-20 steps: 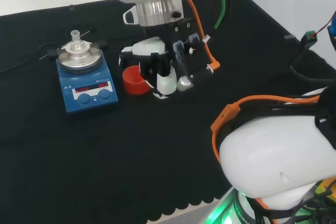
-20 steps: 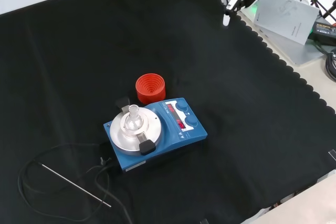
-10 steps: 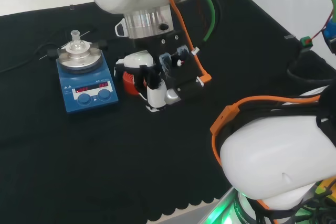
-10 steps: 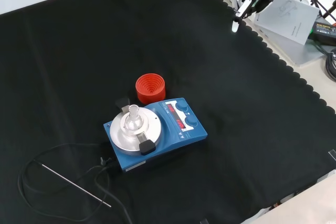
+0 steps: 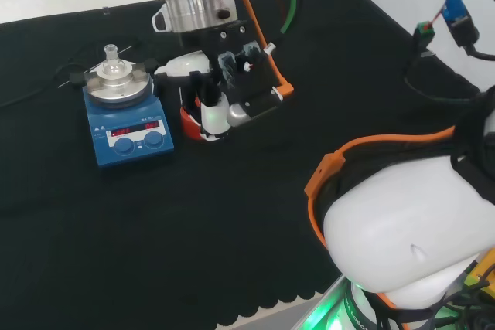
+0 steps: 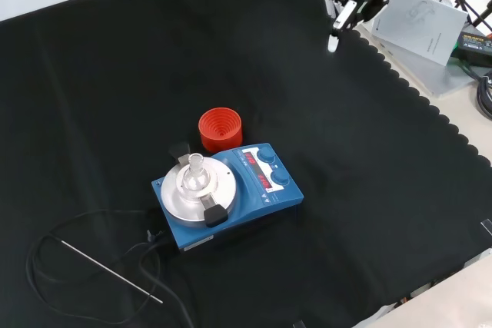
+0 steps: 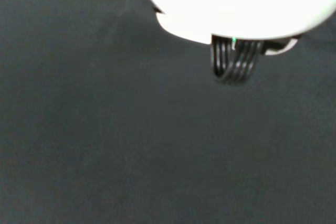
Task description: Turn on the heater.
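Above the cloth point(image 6: 384, 151), hand point(image 5: 213, 94) empty, fingers relaxed

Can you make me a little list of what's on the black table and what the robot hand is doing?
heater: blue box with a round silver plate, red lit display, two blue knobs in front
on the plate: small clear glass piece
red ribbed ring: beside the heater, nothing on it
thin metal rod: on the cloth near the black cable
hand: far from the heater, fingers pointing down, holding nothing
knobs: untouched
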Tool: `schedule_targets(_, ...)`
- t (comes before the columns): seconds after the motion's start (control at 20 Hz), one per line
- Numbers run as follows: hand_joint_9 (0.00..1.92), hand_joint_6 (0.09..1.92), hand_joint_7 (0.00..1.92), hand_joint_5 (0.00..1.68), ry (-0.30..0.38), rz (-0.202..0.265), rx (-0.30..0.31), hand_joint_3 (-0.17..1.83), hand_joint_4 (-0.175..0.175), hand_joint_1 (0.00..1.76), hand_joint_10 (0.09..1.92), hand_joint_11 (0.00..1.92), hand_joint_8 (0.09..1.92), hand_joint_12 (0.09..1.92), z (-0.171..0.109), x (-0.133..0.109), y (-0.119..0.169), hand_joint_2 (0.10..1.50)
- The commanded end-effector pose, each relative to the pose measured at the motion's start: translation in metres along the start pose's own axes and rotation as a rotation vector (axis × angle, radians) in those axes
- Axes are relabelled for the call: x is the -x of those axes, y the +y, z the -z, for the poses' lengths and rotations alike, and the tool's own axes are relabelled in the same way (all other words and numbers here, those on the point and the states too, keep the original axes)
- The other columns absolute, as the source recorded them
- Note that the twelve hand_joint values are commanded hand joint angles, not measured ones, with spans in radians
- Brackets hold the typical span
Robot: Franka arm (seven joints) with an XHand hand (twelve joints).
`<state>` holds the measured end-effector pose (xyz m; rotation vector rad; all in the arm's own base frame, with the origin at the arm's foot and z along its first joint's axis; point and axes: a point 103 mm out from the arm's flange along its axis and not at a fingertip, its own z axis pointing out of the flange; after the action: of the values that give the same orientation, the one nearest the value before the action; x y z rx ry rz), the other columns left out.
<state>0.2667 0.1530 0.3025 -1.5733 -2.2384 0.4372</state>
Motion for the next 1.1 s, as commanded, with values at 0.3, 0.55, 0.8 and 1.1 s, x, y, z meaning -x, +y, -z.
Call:
schedule_targets(0.3, 1.57, 0.57, 1.54, 0.08, -0.026, -0.057, 0.024, 1.26, -0.052, 1.51, 1.26, 1.30, 1.40, 1.11, 0.014, -0.028, 0.005, 0.48)
schedule_targets(0.55, 1.57, 0.57, 1.54, 0.08, -0.042, -0.040, 0.010, 1.26, -0.052, 1.51, 1.26, 1.30, 1.40, 1.12, 0.019, -0.048, 0.022, 0.48)
schedule_targets(0.8, 1.57, 0.56, 1.54, 0.07, -0.067, -0.012, 0.024, 1.26, -0.051, 1.52, 1.26, 1.30, 1.40, 1.12, 0.026, -0.065, 0.032, 0.48)
schedule_targets(1.1, 1.57, 0.56, 1.54, 0.07, -0.083, 0.001, 0.018, 1.25, -0.049, 1.52, 1.27, 1.30, 1.40, 1.13, 0.026, -0.080, 0.035, 0.49)
